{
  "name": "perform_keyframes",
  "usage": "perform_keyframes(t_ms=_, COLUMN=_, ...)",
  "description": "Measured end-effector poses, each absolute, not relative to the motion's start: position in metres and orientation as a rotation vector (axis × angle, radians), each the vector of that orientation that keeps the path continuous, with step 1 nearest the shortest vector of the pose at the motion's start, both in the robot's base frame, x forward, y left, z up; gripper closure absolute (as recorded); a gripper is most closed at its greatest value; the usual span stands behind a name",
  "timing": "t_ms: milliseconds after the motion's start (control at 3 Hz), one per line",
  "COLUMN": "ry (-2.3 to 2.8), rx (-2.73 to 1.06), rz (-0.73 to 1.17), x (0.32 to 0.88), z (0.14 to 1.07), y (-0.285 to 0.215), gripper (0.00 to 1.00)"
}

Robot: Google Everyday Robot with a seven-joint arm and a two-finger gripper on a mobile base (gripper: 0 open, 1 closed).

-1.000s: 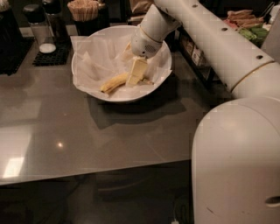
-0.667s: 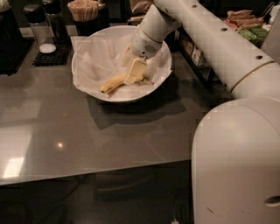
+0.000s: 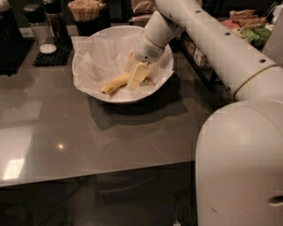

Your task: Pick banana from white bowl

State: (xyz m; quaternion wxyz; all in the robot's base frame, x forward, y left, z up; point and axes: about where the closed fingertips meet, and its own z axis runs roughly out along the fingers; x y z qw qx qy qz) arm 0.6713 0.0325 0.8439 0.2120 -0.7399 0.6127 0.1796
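The white bowl (image 3: 90,90) stands at the back middle of the grey counter, lined with crinkled white paper. The banana (image 3: 114,84) lies in its front part, small, curved and yellow, running from lower left to upper right. My gripper (image 3: 137,76) reaches down into the bowl from the upper right. It sits over the banana's middle and hides that part. The white arm comes in from the right, over the bowl's rim.
Glass shakers (image 3: 40,28) stand on a black mat at the back left. A holder of wooden sticks (image 3: 84,9) is behind the bowl. Packaged food (image 3: 247,26) lies at the back right. My white base (image 3: 241,167) fills the lower right.
My gripper has dipped slightly lower over the banana's middle. The banana and bowl have not moved.
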Motion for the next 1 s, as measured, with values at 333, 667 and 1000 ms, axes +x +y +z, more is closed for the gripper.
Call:
perform_keyframes(t_ms=333, ry=1.704, rx=-2.057, rz=0.522, x=0.6726, z=0.8381, y=0.0345, gripper=0.39)
perform_keyframes(t_ms=667, ry=1.704, rx=-2.057, rz=0.522, x=0.6726, z=0.8381, y=0.0345, gripper=0.58)
perform_keyframes(t_ms=1000, ry=1.705, rx=-2.056, rz=0.523, x=0.6728, z=0.8377, y=0.0344, gripper=0.81)
